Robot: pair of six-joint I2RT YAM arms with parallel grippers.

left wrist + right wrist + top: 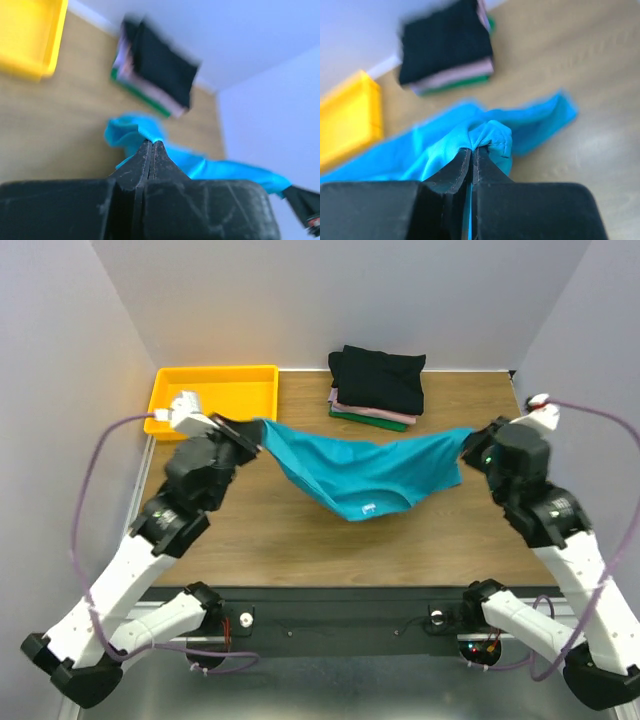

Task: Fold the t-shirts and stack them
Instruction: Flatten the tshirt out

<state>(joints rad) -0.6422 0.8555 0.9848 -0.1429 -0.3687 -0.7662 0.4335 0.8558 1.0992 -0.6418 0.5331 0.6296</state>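
The teal t-shirt (365, 472) hangs stretched between both grippers above the table, sagging in the middle. My left gripper (256, 433) is shut on its left end; the left wrist view shows the jaws (151, 143) pinched on the teal cloth (135, 131). My right gripper (470, 446) is shut on the right end; the right wrist view shows the jaws (472, 149) pinched on bunched teal cloth (492, 136). A stack of folded t-shirts (378, 385), black on top over pale pink and dark green, lies at the back centre.
A yellow plastic tray (215, 392) stands at the back left of the wooden table (300, 540). Grey walls close in the back and both sides. The stack also shows in the left wrist view (152, 70) and the right wrist view (447, 50).
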